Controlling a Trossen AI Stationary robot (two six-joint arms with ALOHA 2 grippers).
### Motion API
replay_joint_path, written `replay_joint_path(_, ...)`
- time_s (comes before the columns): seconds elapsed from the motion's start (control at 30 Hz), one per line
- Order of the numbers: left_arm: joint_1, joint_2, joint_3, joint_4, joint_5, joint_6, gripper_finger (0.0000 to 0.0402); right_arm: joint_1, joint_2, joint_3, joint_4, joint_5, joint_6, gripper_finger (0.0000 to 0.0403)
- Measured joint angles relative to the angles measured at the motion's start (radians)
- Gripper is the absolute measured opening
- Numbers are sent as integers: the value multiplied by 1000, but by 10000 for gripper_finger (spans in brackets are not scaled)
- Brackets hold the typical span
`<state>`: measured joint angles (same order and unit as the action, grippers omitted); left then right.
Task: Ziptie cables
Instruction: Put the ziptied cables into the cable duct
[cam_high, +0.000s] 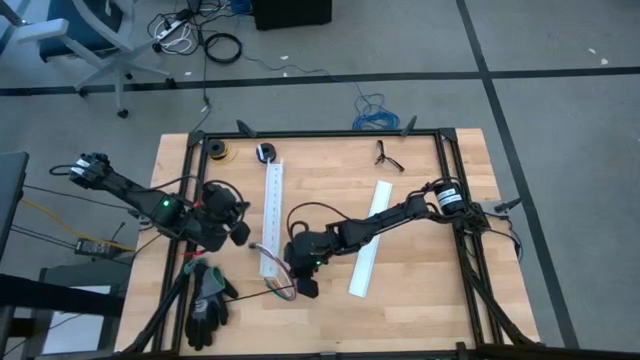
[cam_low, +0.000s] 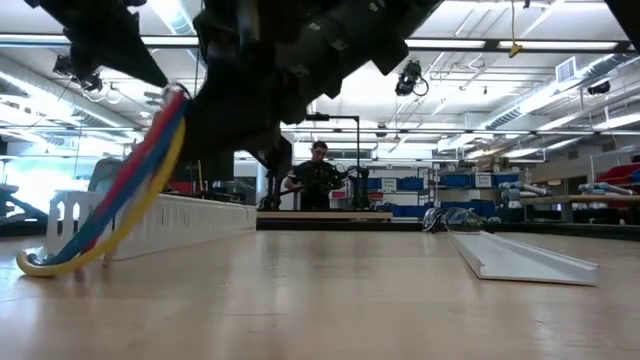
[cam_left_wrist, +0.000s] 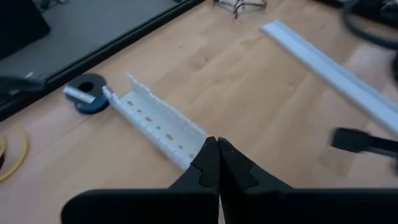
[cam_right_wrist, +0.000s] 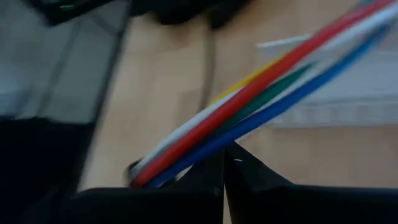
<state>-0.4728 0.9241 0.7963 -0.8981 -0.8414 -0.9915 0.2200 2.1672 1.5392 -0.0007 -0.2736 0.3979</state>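
- Right gripper (cam_right_wrist: 224, 163): fingers pressed together at the tips, pinching the cables (cam_right_wrist: 249, 93), a bundle of thin flexible wires in red, white, yellow, green and blue that crosses just above the fingertips in the right wrist view.
- In the high view, right gripper (cam_high: 303, 265) low over the middle front of the light wooden table (cam_high: 430, 290), with the cables (cam_high: 275, 285) trailing from it toward the back-left.
- In the low view, cables (cam_low: 120, 205) rising slantwise from the tabletop up into the dark gripper, lower end curled and resting on the wood.
- Left gripper (cam_left_wrist: 217, 158): fingers closed tip to tip, nothing between them, poised high to the left of the long white perforated plastic channel (cam_left_wrist: 158, 124).
- In the high view, left gripper (cam_high: 238, 218) just left of that perforated channel (cam_high: 272, 215), close to the right gripper.
- Perforated channel directly behind the cables, lying front to back on the table's left half.
- Plain white flat plastic strip (cam_high: 368, 238) lying to the right of the right arm, partly under it.
- Black glove (cam_high: 207, 300) at the front-left corner, near the cable ends.
- Small dark round spool (cam_left_wrist: 87, 99) by the channel's far end; small black clip-like item (cam_high: 387, 156) near the back edge.
- Black metal frame (cam_high: 330, 134) bordering the back and sides of the table.
- Bare wood open at the front right and the back centre.
- Person standing far off in the room behind (cam_low: 318, 175).
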Motion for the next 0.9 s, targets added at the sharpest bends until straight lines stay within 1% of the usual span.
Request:
replay_joint_path(0.1,0,3,0,-40,2,-50,0,-1,0,0,-5,-126,-15,0)
replay_joint_path(0.13,0,5,0,-43,4,-63,0,-1,0,0,-10,-144,-14,0)
replay_joint_path(0.2,-6,5,0,-42,22,-79,0,-1,-1,0,-35,-140,-4,0)
replay_joint_path(0.3,-15,21,0,-39,42,-92,0,-5,-1,0,-125,-89,1,0)
replay_joint_path(0.4,-32,53,-12,-27,85,-127,0,-9,-1,0,-247,10,1,0)
replay_joint_path(0.47,-46,84,-43,-3,111,-156,0,-12,-1,0,-344,74,0,0)
replay_joint_path(0.57,-75,133,-109,97,161,-191,0,-14,-9,0,-467,139,-8,0)
replay_joint_path(0.67,-115,177,-165,226,182,-210,0,-13,-19,1,-569,204,-9,0)
replay_joint_path(0.77,-156,211,-174,313,178,-222,0,-13,-21,2,-610,226,-15,0)
replay_joint_path(0.9,-196,229,-161,352,175,-226,0,-13,-21,2,-626,234,-33,0)
